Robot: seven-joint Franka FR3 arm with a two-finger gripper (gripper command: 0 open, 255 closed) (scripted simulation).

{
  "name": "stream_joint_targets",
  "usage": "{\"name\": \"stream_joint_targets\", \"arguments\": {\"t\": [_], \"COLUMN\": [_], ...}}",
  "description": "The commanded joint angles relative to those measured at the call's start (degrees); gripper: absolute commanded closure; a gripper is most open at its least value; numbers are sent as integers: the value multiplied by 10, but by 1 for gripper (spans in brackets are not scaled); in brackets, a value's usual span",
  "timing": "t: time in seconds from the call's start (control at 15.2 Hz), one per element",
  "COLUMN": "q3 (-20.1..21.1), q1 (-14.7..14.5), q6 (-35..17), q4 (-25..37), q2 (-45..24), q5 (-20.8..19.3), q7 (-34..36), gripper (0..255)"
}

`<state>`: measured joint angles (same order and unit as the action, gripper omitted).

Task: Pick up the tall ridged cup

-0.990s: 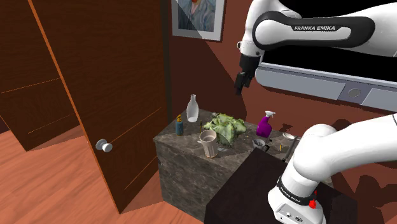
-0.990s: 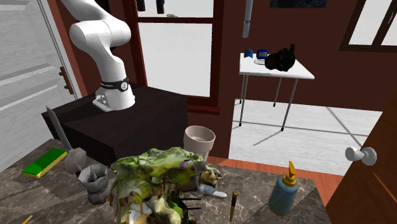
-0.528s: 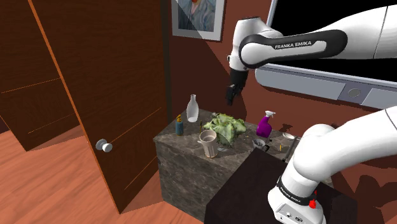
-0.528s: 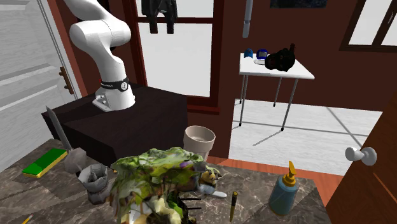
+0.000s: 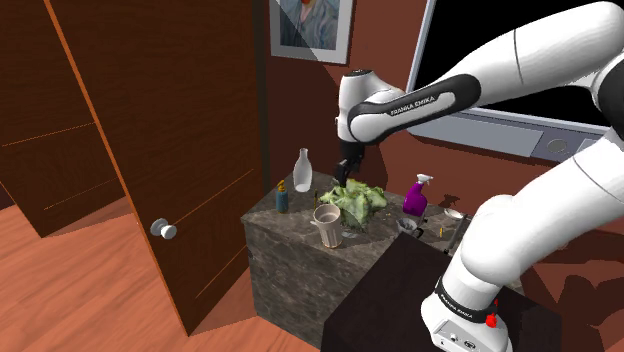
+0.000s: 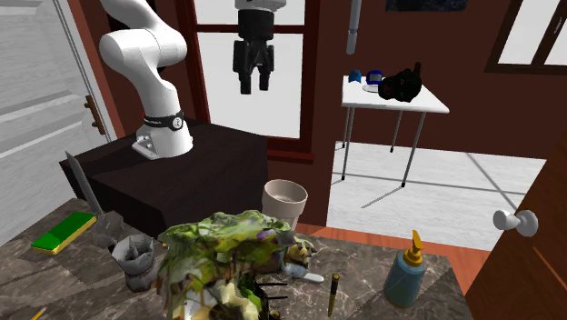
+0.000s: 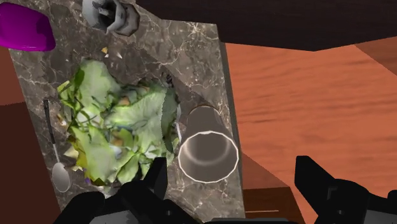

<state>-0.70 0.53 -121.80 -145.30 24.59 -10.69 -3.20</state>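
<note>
gripper (image 6: 253,85) spread, seemingly above one cup (image 7: 208,153)

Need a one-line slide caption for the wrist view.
Open end effector hovers above the tall ridged cup, upright beside leafy greens near the stone counter's edge.

Support is a dark marbled stone block (image 7: 191,63). Below the gripper (image 7: 232,172) a cup (image 7: 208,153) stands upright at the block's edge. A leafy heap (image 7: 121,127) is just beside the cup. A spoon (image 7: 59,175) lies flat on the heap's far side. A purple bottle (image 7: 25,28) and a grey lump (image 7: 111,14) sit beyond the heap, farthest from the gripper. A clear bottle (image 5: 303,172) and a small blue bottle (image 5: 282,198) stand together at a corner, off to the gripper's side.
</note>
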Motion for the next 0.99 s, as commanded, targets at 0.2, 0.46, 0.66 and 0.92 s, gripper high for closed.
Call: {"name": "stream_joint_targets", "arguments": {"t": [0.2,0.46,0.66,0.92], "q3": [13,22,24,18], "q1": [5,10,11,5], "q6": [-95,-157,-196,-236], "q4": [-2,16,38,80], "q2": [-105,-197,-268,-365], "q5": [-31,-67,-102,-152], "q7": [34,71,103,149], "gripper": [0,0,0,0]}}
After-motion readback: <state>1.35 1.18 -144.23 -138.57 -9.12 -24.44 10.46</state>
